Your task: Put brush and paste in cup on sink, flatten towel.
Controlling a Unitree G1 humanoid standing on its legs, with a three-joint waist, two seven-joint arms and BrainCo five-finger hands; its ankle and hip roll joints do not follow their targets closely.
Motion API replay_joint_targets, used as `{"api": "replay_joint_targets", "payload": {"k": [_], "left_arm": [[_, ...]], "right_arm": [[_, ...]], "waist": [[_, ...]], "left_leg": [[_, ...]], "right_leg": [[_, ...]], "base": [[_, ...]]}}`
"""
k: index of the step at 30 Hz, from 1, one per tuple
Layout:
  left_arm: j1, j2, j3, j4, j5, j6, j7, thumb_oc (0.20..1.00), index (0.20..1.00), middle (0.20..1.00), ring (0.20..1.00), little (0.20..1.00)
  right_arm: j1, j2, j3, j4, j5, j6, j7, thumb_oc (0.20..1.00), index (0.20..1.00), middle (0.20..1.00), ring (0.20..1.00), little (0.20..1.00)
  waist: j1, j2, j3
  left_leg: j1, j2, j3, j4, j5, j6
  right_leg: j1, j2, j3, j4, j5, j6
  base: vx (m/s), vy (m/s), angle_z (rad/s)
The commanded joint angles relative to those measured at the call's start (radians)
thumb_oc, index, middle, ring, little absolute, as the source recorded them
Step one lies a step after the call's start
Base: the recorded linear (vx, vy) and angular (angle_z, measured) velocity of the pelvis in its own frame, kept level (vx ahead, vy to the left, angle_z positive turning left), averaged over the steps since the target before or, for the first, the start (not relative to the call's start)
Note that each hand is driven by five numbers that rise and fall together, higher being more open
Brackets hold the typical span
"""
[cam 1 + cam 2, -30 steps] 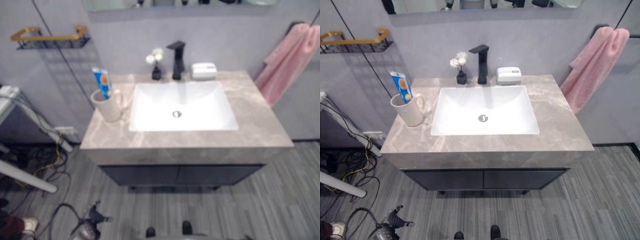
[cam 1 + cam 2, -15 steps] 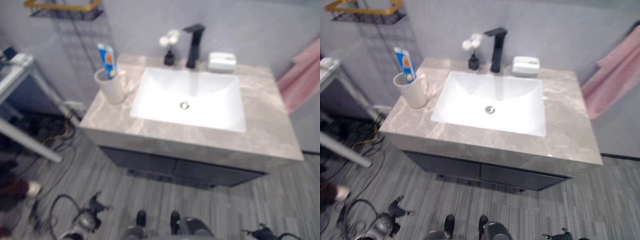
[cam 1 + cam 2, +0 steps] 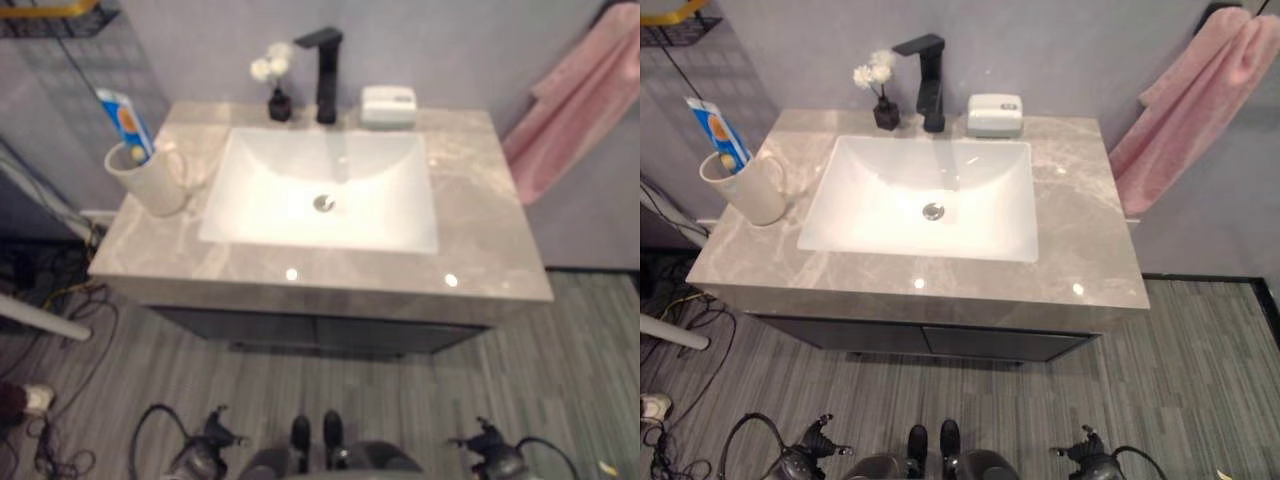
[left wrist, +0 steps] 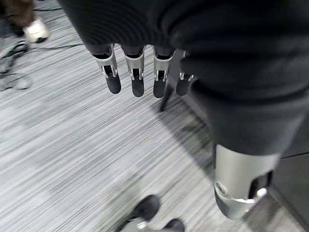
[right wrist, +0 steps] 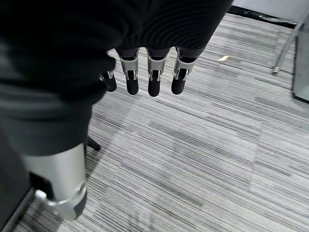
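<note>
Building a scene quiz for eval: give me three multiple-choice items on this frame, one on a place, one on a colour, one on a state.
1. Where does the cup stand?
A. In the basin
B. On the counter, on the robot's left of the basin
C. On the floor

2. What colour is the towel?
A. Pink
B. Blue
C. White

3. How are the left hand and right hand?
A. Both shut on the towel
B. Left shut on the cup
C. Both open, holding nothing, low above the floor

Answers:
1 B: the cup stands on the marble counter beside the white basin, with the toothpaste tube standing in it.
2 A: the towel hanging on the wall at the robot's right is pink.
3 C: each wrist view shows straight fingers hanging above the striped floor.
</note>
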Motion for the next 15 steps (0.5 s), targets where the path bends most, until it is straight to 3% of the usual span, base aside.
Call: {"api": "replay_joint_targets", "payload": {"k": [1,12,14,15], "left_arm": [[0.014,0.002,0.029,0.008,0.000,-0.016,-0.008,1.000,1.000,1.000,1.000,1.000],[0.017,0.022,0.008,-0.046,0.023,-0.029,-0.018,1.000,1.000,1.000,1.000,1.000],[0.019,0.047,-0.006,-0.090,0.039,-0.032,-0.031,1.000,1.000,1.000,1.000,1.000],[0.022,0.050,-0.005,-0.092,0.044,-0.033,-0.030,1.000,1.000,1.000,1.000,1.000]], "right_arm": [[0.008,-0.018,0.019,0.024,-0.034,-0.005,0.003,1.000,1.000,1.000,1.000,1.000],[-0.036,-0.005,0.054,0.010,-0.086,0.004,0.000,1.000,1.000,1.000,1.000,1.000],[-0.053,0.010,0.077,0.007,-0.111,0.006,0.009,1.000,1.000,1.000,1.000,1.000],[-0.071,0.011,0.093,0.001,-0.140,0.012,0.013,1.000,1.000,1.000,1.000,1.000]], "waist": [[0.025,-0.015,-0.040],[0.050,-0.007,-0.046],[0.066,-0.024,-0.033],[0.073,-0.020,-0.025]], "left_leg": [[-0.004,-0.074,-0.014,0.103,-0.134,0.036],[0.021,-0.065,0.063,0.071,-0.150,0.066],[0.028,-0.056,0.078,0.070,-0.156,0.072],[0.045,-0.047,0.095,0.053,-0.157,0.082]], "right_leg": [[-0.009,-0.019,0.036,0.097,-0.097,0.129],[-0.038,-0.018,0.088,0.136,-0.078,0.179],[-0.092,-0.022,0.039,0.253,-0.088,0.220],[-0.109,-0.075,-0.026,0.274,-0.065,0.238]], "base": [[0.03,0.090,-0.50],[0.00,0.187,-0.24],[-0.07,0.199,-0.34],[-0.05,0.142,-0.29]]}}
